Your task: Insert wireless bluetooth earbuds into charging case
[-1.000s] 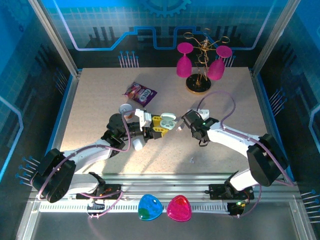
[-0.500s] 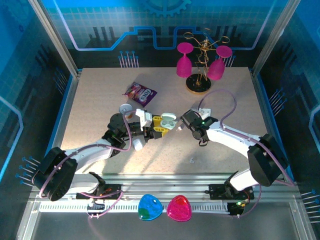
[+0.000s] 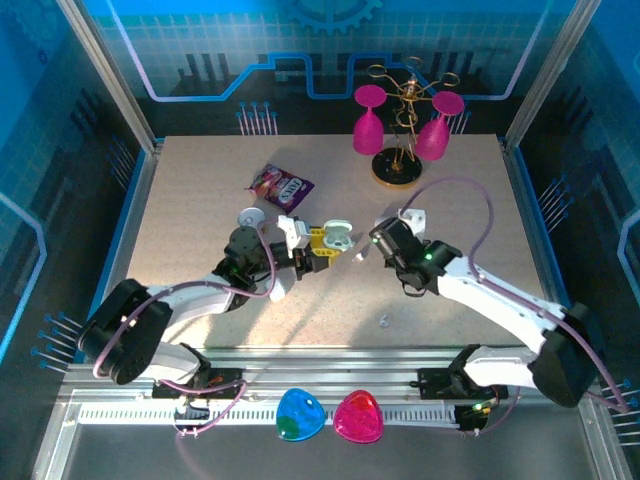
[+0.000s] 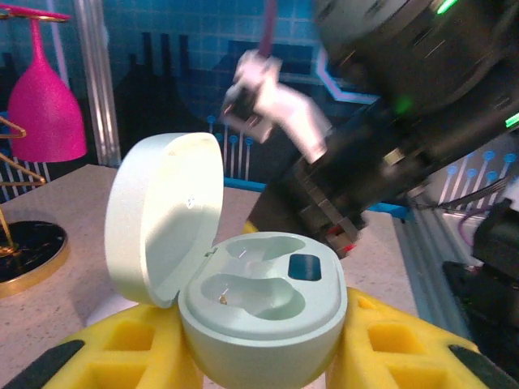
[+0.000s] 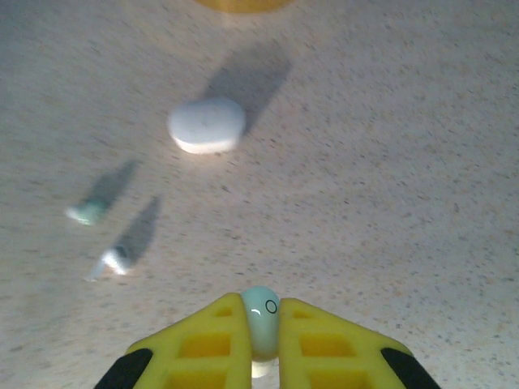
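The left gripper [image 4: 259,362] has its yellow ribbed fingers [image 4: 122,356] clamped on either side of the lower half of a pale mint pebble-shaped plastic charging case [image 4: 261,312]. The case sits upright between them, its hinged lid [image 4: 162,215] swung open to the left of the fingers. Both moulded wells in the case's top face are bare. Just past those fingertips, above and to the right of the case, looms the right arm's black wrist body [image 4: 389,121]. Further off to the left stand a pink plastic wine glass [image 4: 45,101] and a black, gold-rimmed round stand base [image 4: 24,251]. The right gripper [image 5: 261,326] has its yellow fingers [image 5: 219,328] pressed together on a tiny pale rounded plastic earbud [image 5: 261,312], which pokes out between the tips. On the speckled beige tabletop [image 5: 389,162] beyond these fingers lies a white pebble-shaped closed case [image 5: 207,124], ahead and slightly left. Two more tiny loose earbuds [image 5: 87,212] [image 5: 113,259] lie nearer and well to the left. From the top camera, the right fingertips [image 3: 362,253] are hidden under the wrist, a clear gap to the right of the open case [image 3: 337,236], not touching it.
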